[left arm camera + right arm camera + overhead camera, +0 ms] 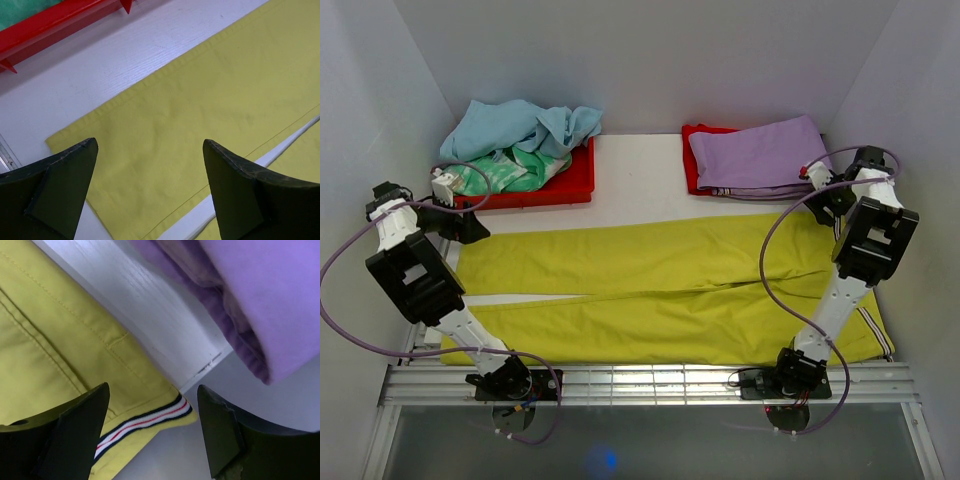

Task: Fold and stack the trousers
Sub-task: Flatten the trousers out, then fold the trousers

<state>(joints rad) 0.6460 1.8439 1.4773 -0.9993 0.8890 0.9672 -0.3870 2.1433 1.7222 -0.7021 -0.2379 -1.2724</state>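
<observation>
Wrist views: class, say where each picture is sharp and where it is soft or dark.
Left wrist view: trousers hem sharp, evenly lit; fingers dark, slightly soft. Right wrist view: striped waistband crisp; purple garment softer, shadowed underneath.

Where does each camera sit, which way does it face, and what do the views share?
Top external: above and behind the bases, facing down over the table; left arm and right arm show.
Left wrist: on the left arm, facing down at the hem of the trousers; open left gripper shows.
Right wrist: on the right arm, facing down at the striped waistband and purple garment; open right gripper shows.
Shared: all three see the trousers.
</observation>
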